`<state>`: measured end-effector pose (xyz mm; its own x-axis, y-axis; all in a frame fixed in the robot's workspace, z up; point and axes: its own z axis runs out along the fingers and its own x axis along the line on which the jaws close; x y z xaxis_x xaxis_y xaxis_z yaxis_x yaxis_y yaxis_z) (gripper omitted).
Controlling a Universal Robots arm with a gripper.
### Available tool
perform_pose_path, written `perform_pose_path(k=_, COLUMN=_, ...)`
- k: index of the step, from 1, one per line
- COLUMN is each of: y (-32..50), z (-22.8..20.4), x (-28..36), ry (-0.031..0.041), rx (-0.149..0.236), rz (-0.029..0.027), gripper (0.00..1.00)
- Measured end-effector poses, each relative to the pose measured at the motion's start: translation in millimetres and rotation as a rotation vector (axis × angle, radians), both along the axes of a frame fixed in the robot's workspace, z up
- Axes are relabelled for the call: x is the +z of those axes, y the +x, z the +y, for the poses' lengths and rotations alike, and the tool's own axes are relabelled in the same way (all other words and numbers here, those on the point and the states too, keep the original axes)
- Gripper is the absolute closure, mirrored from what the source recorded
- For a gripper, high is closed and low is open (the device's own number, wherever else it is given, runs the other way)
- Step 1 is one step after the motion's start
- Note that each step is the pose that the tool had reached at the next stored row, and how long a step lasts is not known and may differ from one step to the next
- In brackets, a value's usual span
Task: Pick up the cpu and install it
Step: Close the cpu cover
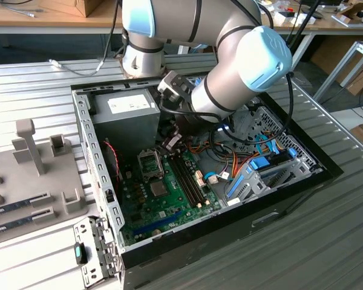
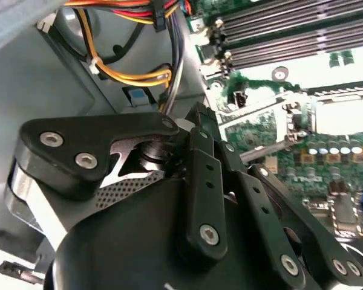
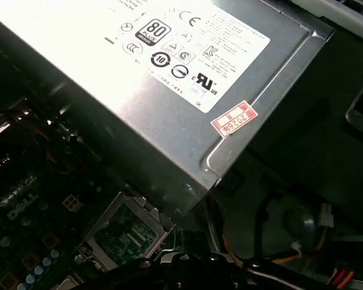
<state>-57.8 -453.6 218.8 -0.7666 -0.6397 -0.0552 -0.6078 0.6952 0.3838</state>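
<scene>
Inside an open computer case [image 1: 302,181], seen in the exterior view, the gripper [image 1: 171,142] is being held low by the arm [image 1: 242,66]. It is hanging just above the green motherboard [image 1: 146,205], between the grey power supply [image 1: 124,115] and the memory slots [image 1: 190,178]. The metal-framed socket [image 1: 150,163] is lying just beside the gripper, toward the exterior view's left. In the first wrist view the socket [image 3: 124,232] is being shown under the corner of the power supply [image 3: 169,90]. Yellow and orange cables [image 2: 127,75] are being shown in the second wrist view. The claw is shut, but where the cpu is lying cannot be told.
</scene>
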Motion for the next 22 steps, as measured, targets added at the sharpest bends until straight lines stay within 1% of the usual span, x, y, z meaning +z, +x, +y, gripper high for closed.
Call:
perform_pose_path(k=3, y=-0.1, z=0.0, x=-6.1, ry=-0.0002, rx=0.0, rz=0.0002, gripper=0.89)
perform_pose_path(k=4, y=-0.1, z=0.0, x=-9.6, ry=-0.0002, rx=0.0, rz=0.0003, gripper=0.89)
perform_pose_path(k=6, y=-0.1, z=0.0, x=-13.0, ry=-0.0001, rx=0.0, rz=0.0004, gripper=0.89)
perform_pose_path(k=7, y=-0.1, z=0.0, x=-13.7, ry=-0.0001, rx=0.0, rz=0.0004, gripper=0.89)
perform_pose_path(k=12, y=-3.7, z=0.0, x=-15.0, ry=0.0009, rx=0.0, rz=0.0004, gripper=0.89)
perform_pose_path(k=16, y=-4.9, z=-0.5, x=-15.0, ry=0.001, rx=0.001, rz=0.0003, gripper=0.89)
perform_pose_path(k=22, y=-9.2, z=-1.4, x=-11.0, ry=0.0011, rx=0.001, rz=-0.0032, gripper=0.89)
